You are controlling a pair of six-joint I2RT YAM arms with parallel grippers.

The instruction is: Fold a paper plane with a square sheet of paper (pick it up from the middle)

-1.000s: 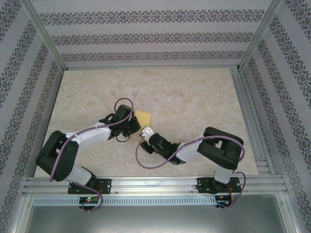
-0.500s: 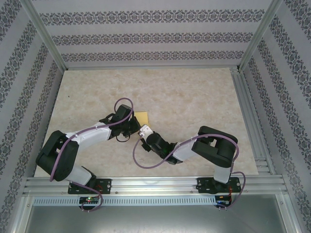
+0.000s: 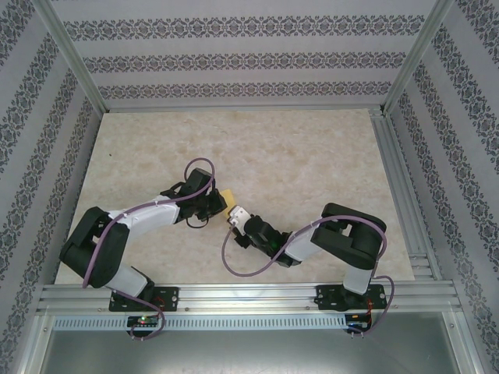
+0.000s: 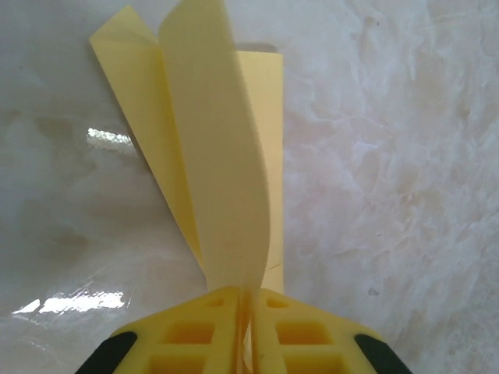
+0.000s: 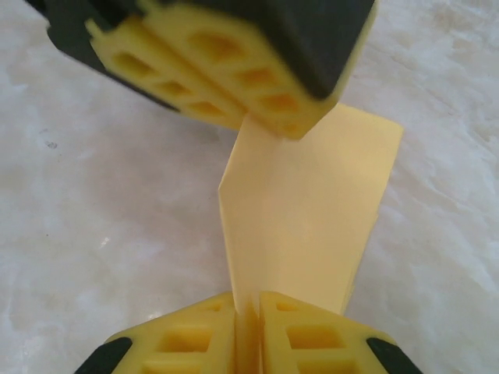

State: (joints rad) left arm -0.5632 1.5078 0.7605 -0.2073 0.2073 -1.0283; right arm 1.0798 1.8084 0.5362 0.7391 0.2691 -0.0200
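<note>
Top external shows both the left gripper [image 3: 219, 204] and right gripper [image 3: 231, 209] now clamping the paper [image 3: 228, 194], the right newly closed.

Bright, even light overall, just 2 white glare patches on the glossy table [image 4: 390, 195] in my left wrist view.

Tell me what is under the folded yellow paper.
Marbled table shows around and below the paper, which both arms' shut jaws pinch. The table patch directly beneath it and the pinched edges are covered.
</note>
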